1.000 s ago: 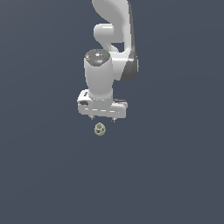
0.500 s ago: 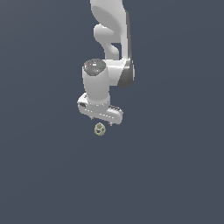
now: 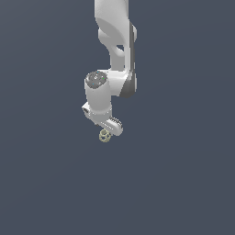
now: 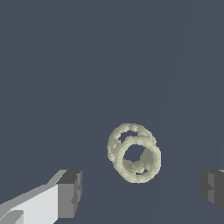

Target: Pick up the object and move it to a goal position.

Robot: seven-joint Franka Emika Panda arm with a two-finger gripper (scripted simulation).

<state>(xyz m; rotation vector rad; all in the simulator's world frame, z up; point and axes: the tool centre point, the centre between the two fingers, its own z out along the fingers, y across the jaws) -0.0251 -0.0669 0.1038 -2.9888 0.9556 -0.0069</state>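
Note:
The object [image 3: 105,135] is a tiny pale yellowish-tan, ring-like lumpy thing with holes, lying on the dark grey floor. In the exterior view my white gripper [image 3: 109,130] hangs just above it and partly covers it. In the wrist view the object [image 4: 134,153] lies between my two dark-tipped fingers, one finger [image 4: 69,193] on one side and the other at the picture's edge. The jaws stand wide apart and nothing touches the object. The gripper [image 4: 141,192] is open and empty.
A plain dark grey floor [image 3: 183,183] fills both views. The white arm [image 3: 117,41] rises above the gripper. No other objects show.
The wrist has turned and the arm has shifted, so the hand now sits lower and closer over the object. The object has not moved.

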